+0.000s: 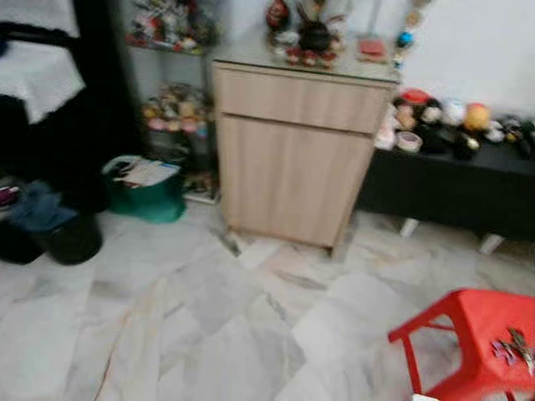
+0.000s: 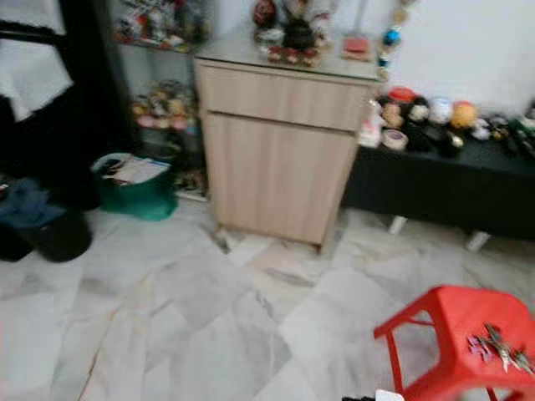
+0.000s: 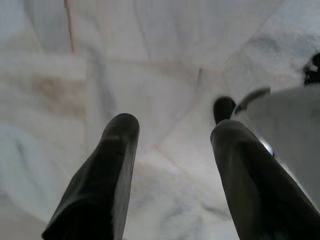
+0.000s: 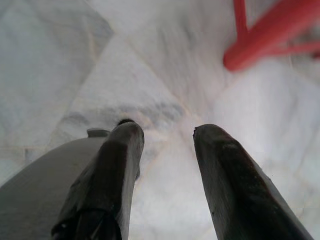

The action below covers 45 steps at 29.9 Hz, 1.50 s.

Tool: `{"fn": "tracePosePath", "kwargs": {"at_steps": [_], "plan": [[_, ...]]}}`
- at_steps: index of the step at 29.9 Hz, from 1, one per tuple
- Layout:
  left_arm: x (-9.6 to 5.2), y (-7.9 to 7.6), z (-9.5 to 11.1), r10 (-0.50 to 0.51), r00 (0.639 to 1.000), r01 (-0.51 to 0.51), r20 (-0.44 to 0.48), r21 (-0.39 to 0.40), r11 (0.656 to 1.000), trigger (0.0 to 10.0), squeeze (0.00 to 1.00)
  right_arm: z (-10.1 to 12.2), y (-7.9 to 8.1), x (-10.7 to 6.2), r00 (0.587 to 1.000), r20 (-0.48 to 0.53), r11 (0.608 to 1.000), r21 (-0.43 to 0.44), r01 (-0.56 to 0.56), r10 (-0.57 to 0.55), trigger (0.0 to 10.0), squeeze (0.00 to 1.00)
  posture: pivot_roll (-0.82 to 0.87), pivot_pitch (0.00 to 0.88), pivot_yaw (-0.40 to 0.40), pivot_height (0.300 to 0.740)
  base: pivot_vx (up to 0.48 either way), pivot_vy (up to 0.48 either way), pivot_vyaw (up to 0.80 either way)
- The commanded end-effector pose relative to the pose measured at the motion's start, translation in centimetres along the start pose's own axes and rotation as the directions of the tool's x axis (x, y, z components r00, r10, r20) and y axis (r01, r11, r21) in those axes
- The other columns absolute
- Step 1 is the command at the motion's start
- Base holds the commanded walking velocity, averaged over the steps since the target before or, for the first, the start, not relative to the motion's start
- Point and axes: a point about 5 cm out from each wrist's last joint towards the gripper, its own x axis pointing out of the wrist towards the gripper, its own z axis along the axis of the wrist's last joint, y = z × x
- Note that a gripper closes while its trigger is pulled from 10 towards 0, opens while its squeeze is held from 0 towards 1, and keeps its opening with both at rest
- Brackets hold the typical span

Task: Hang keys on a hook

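While both arms hang low over the marble floor, the keys lie on the seat of a red stool at the near right of the scene, a small metal bunch close to the stool's right edge. In the right wrist view the right tool points down at pale tiles with its two black fingers spread wide and nothing between them; a red leg of the stool crosses the far corner of that picture. The left tool is likewise spread wide and holds nothing, with veined tile beneath it.

At the far middle stands a light wooden cabinet with a drawer above a door; dark and red ornaments crowd its top. To its right a low black bench carries a row of round trinkets and small toys, too blurred to name singly. To the cabinet's left, a glass shelf unit holds figurines on at least two levels.

On the floor at the far left sits a green tub with white papers lying across its open top. Nearer and further left is a black bucket with dark blue cloth heaped in it and spilling over the rim. A black frame with white fabric rises behind them.
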Motion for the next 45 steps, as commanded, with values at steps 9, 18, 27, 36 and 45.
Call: {"fn": "tracePosePath", "kwargs": {"at_steps": [9, 18, 27, 36, 45], "plan": [[0.1, -0.57, 0.09, -0.017, 1.0, 0.017, -0.001, 0.01, 1.0, 10.0, 0.0, 0.23, -0.45, -0.08, 1.0, 0.021, 1.0, 0.014, 0.014, -0.015, 10.0, 0.0, 0.06, 0.0, -0.03, 0.74, 0.0, 0.0, -0.58], [0.14, -0.57, 0.29, -0.016, 1.0, 0.016, 0.005, 0.031, 0.999, 10.0, 0.0, 0.39, -0.37, -0.04, 0.999, 0.03, 1.0, 0.024, 0.015, -0.016, 10.0, 0.0, 0.06, 0.0, -0.03, 0.74, 0.0, 0.0, 0.0], [0.15, -0.52, 0.35, -0.018, 1.0, 0.018, 0.005, 0.039, 0.999, 10.0, 0.0, 0.38, -0.22, -0.02, 0.999, 0.035, 0.999, 0.036, 0.017, -0.019, 10.0, 0.0, 0.06, 0.0, -0.021, 0.74, 0.0, -0.248, 0.0], [0.15, -0.41, 0.46, -0.019, 1.0, 0.018, 0.007, 0.05, 0.999, 10.0, 0.0, 0.35, -0.06, 0.02, 0.999, 0.034, 0.999, 0.039, 0.019, -0.021, 10.0, 0.0, 0.07, 0.0, -0.017, 0.74, 0.0, -0.3, 0.0], [0.13, -0.24, 0.47, -0.017, 1.0, 0.016, 0.007, 0.056, 0.998, 10.0, 0.0, 0.2, 0.21, 0.06, 0.999, 0.029, 0.998, 0.054, 0.014, -0.015, 10.0, 0.0, 0.07, 0.0, -0.01, 0.74, 0.0, -0.431, -0.37]]}}
